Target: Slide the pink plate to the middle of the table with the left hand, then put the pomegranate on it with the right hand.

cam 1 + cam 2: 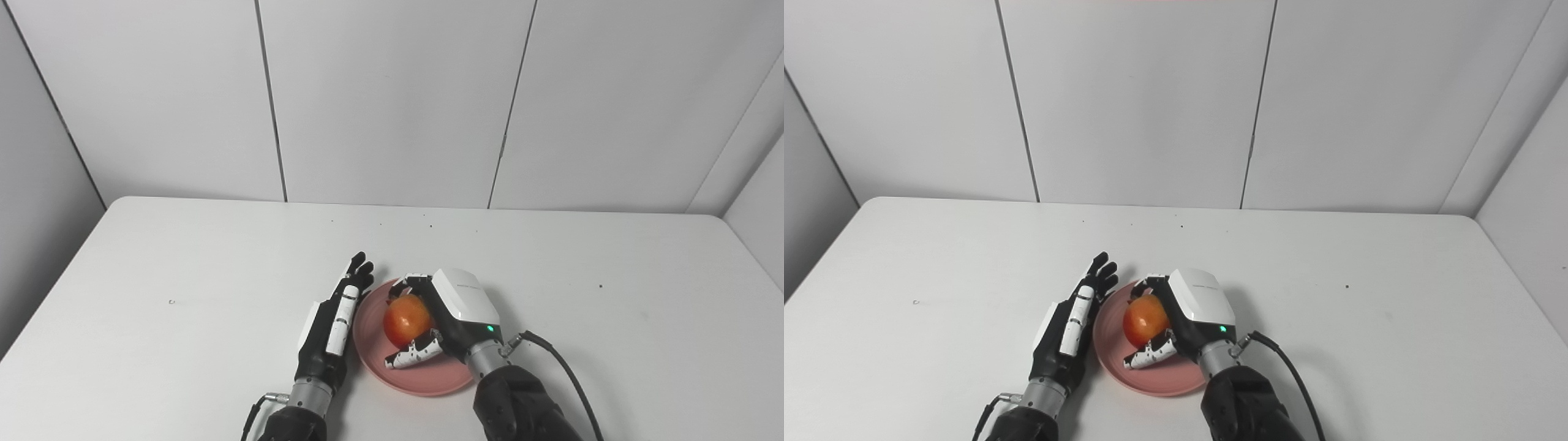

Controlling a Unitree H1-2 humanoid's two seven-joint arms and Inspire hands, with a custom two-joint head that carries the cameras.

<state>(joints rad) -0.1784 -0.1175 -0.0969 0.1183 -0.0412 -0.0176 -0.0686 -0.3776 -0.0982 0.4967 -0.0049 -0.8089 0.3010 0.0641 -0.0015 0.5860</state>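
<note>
The pink plate (pixel 429 375) lies on the white table (pixel 184 275) near the front edge, about in the middle. The orange-red pomegranate (pixel 405 320) is over the plate, and my right hand (pixel 450 315) is shut on it, fingers and thumb curled around it. I cannot tell whether the fruit rests on the plate or hangs just above it. My left hand (pixel 334 321) is open, fingers straight and pointing away, its edge against the plate's left rim. The same scene shows in the right eye view, with the pomegranate (pixel 1144 322) over the plate (pixel 1164 380).
A black cable (pixel 560 367) runs from my right wrist toward the front edge. Grey wall panels stand behind the table's far edge. A few small dark specks (pixel 430 226) dot the tabletop.
</note>
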